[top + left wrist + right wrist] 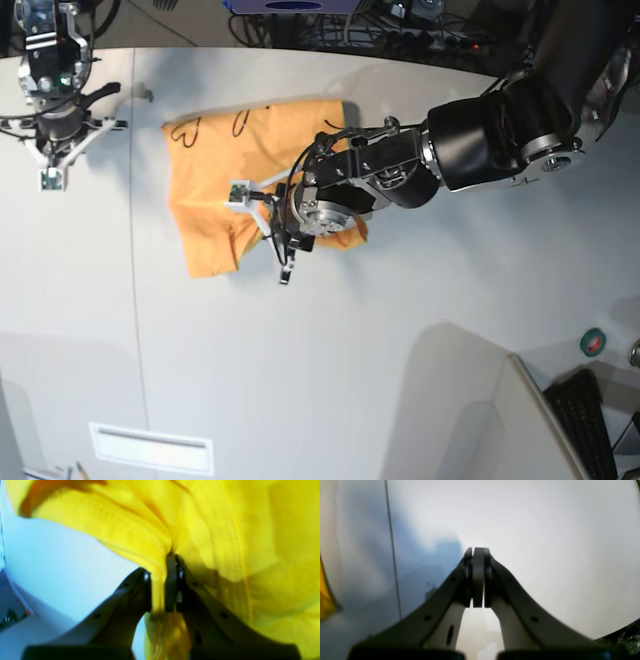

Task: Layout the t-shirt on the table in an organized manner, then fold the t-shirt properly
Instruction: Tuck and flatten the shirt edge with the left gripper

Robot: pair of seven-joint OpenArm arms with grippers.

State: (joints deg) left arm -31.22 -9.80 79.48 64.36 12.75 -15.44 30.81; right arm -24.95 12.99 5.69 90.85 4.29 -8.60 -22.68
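Observation:
The orange-yellow t-shirt (215,175) lies rumpled on the off-white table (330,340), toward the far left centre, with black scribble marks along its far edge. My left gripper (243,195) reaches over the shirt's middle. In the left wrist view this gripper (160,567) is shut on a pinched fold of the t-shirt (225,530), and yellow cloth runs down between its fingers. My right gripper (47,178) hovers at the far left corner, apart from the shirt. Its fingers (478,552) are pressed together with nothing between them; a sliver of the t-shirt (325,600) shows at that view's left edge.
A thin dark seam (135,250) runs across the table left of the shirt. A white label (150,448) sits at the near edge. A dark keyboard (590,410) and a green roll (593,342) lie at the near right, and cables (400,20) crowd the far side.

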